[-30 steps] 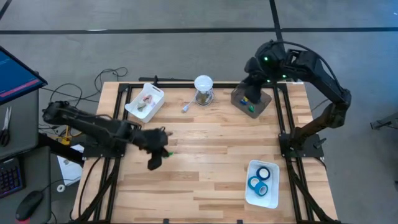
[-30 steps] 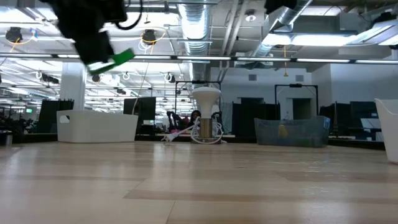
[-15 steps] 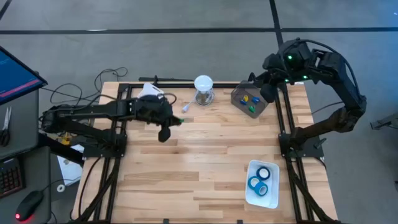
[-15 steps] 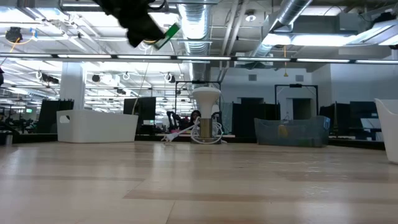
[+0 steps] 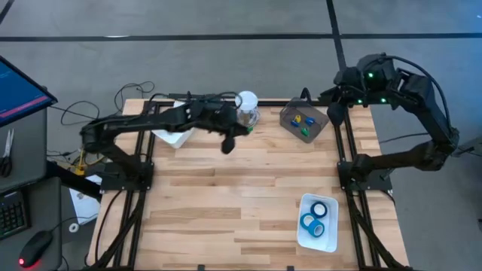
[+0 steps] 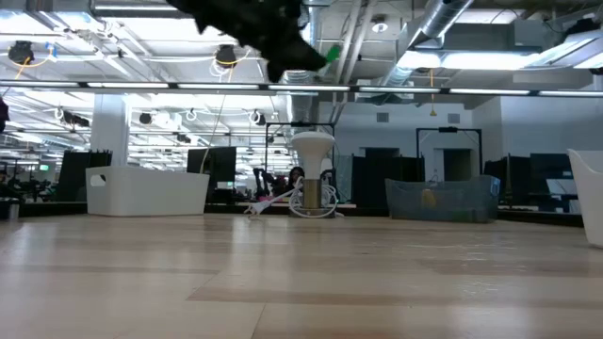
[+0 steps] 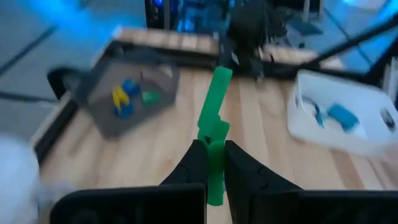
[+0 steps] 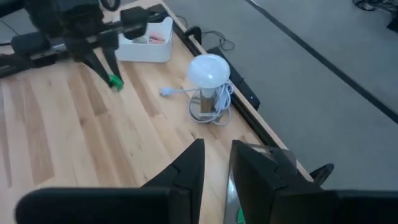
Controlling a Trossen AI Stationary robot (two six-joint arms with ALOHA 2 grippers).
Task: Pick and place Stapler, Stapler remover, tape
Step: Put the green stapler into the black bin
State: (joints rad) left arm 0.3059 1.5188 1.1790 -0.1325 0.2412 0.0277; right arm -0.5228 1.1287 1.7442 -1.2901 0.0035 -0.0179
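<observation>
Our left gripper [image 5: 235, 134] hovers at upper centre, fingers clamped on a green stapler remover [image 7: 213, 134] (well above the worktop [image 5: 248, 188]). Our right gripper [image 5: 334, 113] waits at upper right, fingers narrowly parted and empty.

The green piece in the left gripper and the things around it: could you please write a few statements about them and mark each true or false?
1. The left gripper is shut on the green piece. True.
2. The green piece lies on the table. False: it is held in the air.
3. The blue tape rolls sit in a white tray. True.
4. The right gripper holds a tape roll. False: nothing shows between its fingers.
</observation>
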